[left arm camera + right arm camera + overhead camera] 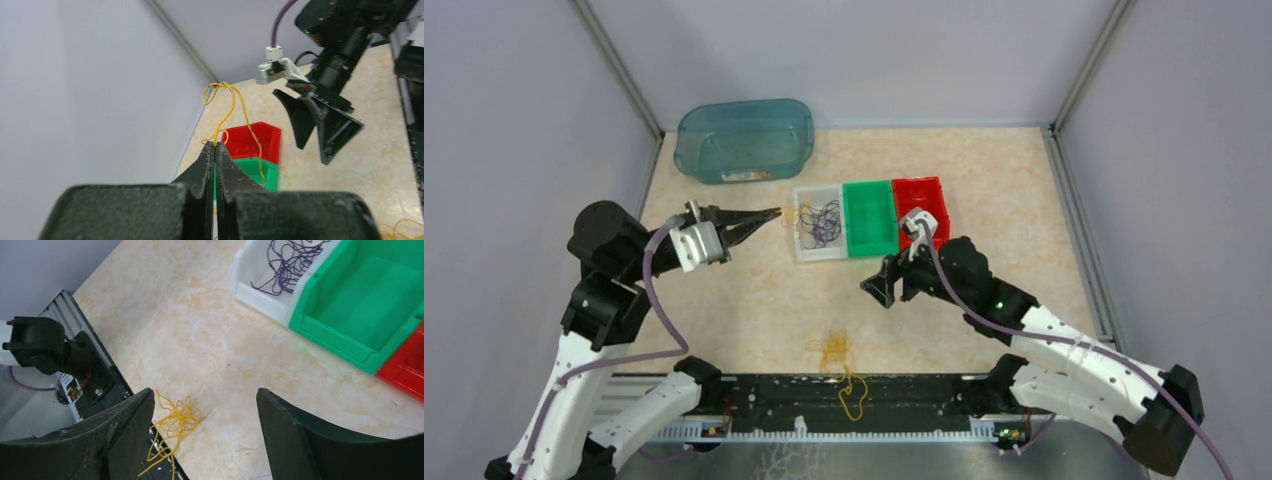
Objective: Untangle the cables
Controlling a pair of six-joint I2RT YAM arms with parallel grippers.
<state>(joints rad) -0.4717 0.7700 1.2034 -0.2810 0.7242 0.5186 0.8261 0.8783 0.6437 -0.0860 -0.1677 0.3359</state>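
My left gripper [776, 212] is shut on a thin yellow cable [253, 135] at its tips [215, 145]. It holds the cable high above the left edge of the white bin [806, 250]. The cable loops up from the jaws and hangs back down toward the bins. Dark purple cables [822, 222] lie tangled inside that white bin [255, 292]. A second yellow clump [836, 350] sits on the table near the front, trailing over the black rail. My right gripper [204, 392] hovers open above the table with that clump [177, 417] by its left finger, and holds nothing.
A green bin [870, 215] and a red bin [921, 200] stand joined to the right of the white one. A teal plastic tub [744, 140] sits at the back left. The black base rail [924, 405] runs along the near edge. Grey walls enclose the table.
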